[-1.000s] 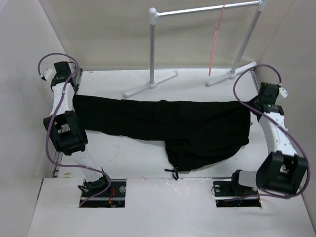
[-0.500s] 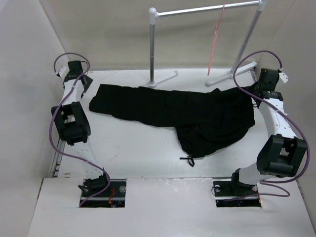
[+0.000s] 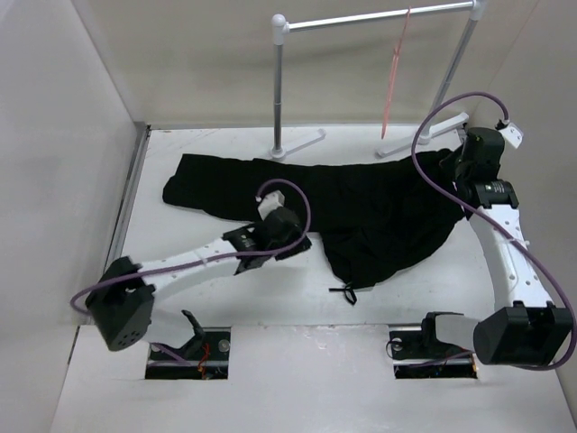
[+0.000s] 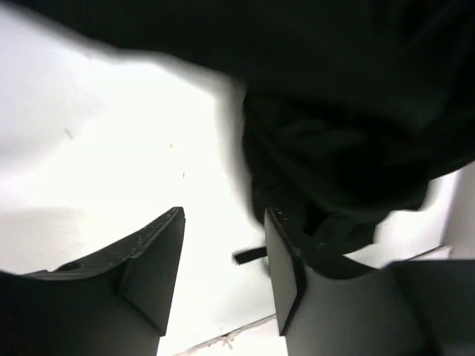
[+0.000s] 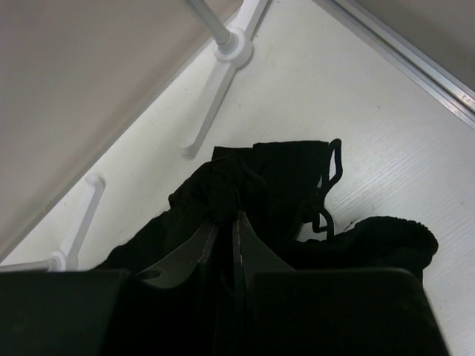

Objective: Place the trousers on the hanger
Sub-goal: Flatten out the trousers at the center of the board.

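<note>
The black trousers (image 3: 361, 207) lie spread across the white table, leg end at the left and bunched waist at the right. In the left wrist view the trousers (image 4: 341, 111) fill the top and right. The thin pink-red hanger (image 3: 393, 81) hangs from the rail at the back right. My left gripper (image 3: 296, 242) hovers by the trousers' near edge, mid-table. Seen from the wrist, the left gripper (image 4: 223, 226) is open, with only bare table between its fingers. My right gripper (image 3: 453, 165) is at the waist end. The right gripper (image 5: 226, 221) is shut on a bunch of trousers (image 5: 260, 174).
The white-and-grey garment rail (image 3: 379, 18) stands at the back, its feet (image 3: 275, 153) on the table just behind the trousers; the feet (image 5: 223, 74) also show in the right wrist view. A black drawstring (image 3: 343, 293) trails off the trousers' near edge. Walls close in left and right.
The left gripper let go of the leg end at the far left and swung to mid-table by the trousers' near edge. The right arm lifted the waist; the trousers shifted back and right.
</note>
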